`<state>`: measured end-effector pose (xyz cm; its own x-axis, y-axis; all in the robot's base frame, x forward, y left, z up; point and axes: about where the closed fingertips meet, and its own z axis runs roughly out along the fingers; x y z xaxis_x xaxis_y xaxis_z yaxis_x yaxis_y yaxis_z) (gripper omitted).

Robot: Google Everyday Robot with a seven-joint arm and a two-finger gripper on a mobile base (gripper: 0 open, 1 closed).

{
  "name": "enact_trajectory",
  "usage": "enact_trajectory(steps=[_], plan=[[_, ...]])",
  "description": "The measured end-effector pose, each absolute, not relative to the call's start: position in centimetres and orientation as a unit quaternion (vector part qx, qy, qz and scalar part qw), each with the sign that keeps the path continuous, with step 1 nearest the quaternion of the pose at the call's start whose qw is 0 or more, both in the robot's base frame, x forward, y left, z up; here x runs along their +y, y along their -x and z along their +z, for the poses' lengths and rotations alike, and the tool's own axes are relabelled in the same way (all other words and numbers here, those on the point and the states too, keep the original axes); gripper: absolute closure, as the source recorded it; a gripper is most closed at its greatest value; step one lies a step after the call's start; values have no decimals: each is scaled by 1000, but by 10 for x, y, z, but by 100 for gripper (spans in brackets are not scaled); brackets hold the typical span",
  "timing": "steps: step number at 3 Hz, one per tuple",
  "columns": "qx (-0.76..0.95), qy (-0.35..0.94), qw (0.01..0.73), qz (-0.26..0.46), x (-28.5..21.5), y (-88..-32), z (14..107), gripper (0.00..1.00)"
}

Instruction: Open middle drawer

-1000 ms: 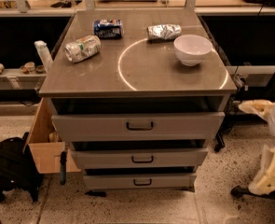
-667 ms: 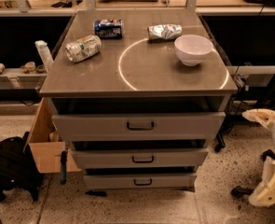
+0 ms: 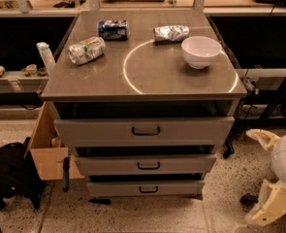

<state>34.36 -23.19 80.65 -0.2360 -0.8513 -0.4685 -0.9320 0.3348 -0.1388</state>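
- The middle drawer (image 3: 181,165), a wide shallow grey metal drawer with a plain flat front, sits under the near edge of the tabletop (image 3: 147,79). It lies between the taller grey top drawer (image 3: 191,130) and the slimmer grey bottom drawer (image 3: 113,188).
- Its small dark loop handle (image 3: 148,165) is centred on the front, below the middle of the near edge. The drawer looks shut or nearly so.
- The cream-coloured gripper (image 3: 271,205) hangs at about tabletop height, out past the near right corner and well apart from the handle. It is wide open.
- To do the step well, I judge it should swing left, line up squarely with the middle handle, close around the loop, then pull straight out without twisting. The top handle above is easy to mistake for it.
- No brand or writing can be read on the crushed silver-green can (image 3: 87,50) near the left edge. The same holds for the blue printed can (image 3: 113,29) at the far edge, the crumpled silver packet (image 3: 171,33) and the plain white bowl (image 3: 200,51).
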Motion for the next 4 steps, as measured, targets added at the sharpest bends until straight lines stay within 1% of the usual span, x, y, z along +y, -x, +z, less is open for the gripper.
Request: enact_trajectory(steps=[1,2,3,4], plan=[[775,577,246,81,-228,-358,789,0],[766,588,246,76,-226,-385,778,0],[761,602,229,85,-234,-442,760,0],[761,602,229,85,-234,-442,760,0]])
